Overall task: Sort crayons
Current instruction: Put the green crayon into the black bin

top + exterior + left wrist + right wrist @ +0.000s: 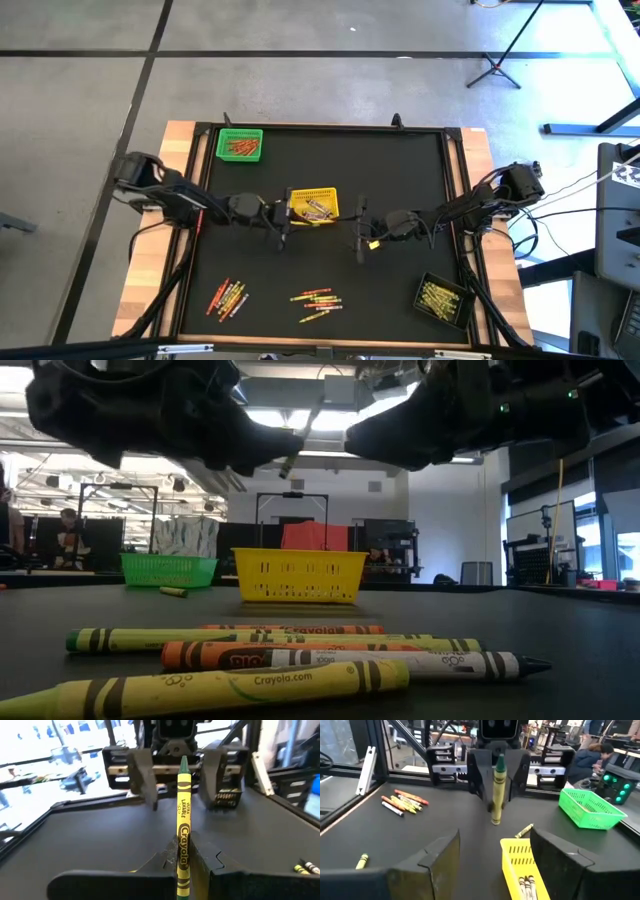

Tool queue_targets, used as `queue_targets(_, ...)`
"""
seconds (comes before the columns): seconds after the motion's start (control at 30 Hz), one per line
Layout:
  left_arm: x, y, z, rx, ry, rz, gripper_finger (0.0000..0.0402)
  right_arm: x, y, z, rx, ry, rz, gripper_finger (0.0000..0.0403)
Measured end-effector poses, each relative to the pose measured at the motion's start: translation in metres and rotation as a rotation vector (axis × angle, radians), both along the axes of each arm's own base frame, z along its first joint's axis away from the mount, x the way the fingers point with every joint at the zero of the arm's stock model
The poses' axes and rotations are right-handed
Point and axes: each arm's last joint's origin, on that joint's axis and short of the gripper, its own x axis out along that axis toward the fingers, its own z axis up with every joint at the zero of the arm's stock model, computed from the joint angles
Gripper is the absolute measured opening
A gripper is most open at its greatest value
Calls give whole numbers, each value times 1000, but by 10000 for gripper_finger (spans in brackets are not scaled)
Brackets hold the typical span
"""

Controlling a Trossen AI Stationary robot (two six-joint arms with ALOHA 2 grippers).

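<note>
Crayons lie in two loose heaps on the black table mat (400,190) near the lower edge of the high view: a red, orange and yellow cluster (227,298) at lower left and a mixed yellow-green cluster (317,301) at lower centre. At mid-frame, the left gripper (282,222) is clamped on a yellow-wrapped, green-tipped wax crayon (183,827), which stands upright between its closed fingers. Facing it from the right, the right gripper (361,228) has its jaws spread wide and holds nothing. Between the two, slightly above, sits a yellow mesh plastic basket (314,206) with a few crayons inside. A green mesh basket (240,145) of reddish crayons stands at upper left, and a black mesh basket (441,299) of yellow ones at lower right.
</note>
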Motion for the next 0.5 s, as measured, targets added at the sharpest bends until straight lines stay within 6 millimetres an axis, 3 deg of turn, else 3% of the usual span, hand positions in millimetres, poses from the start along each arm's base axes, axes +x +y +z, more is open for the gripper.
queue_targets(0.33, 8, 6, -16, -9, -38, -45, 8, 3, 1, -1, 17, -26, 2, 238)
queue_targets(0.5, 9, 7, -15, -10, -54, -39, 8, 16, 4, -8, 15, -9, -9, 238)
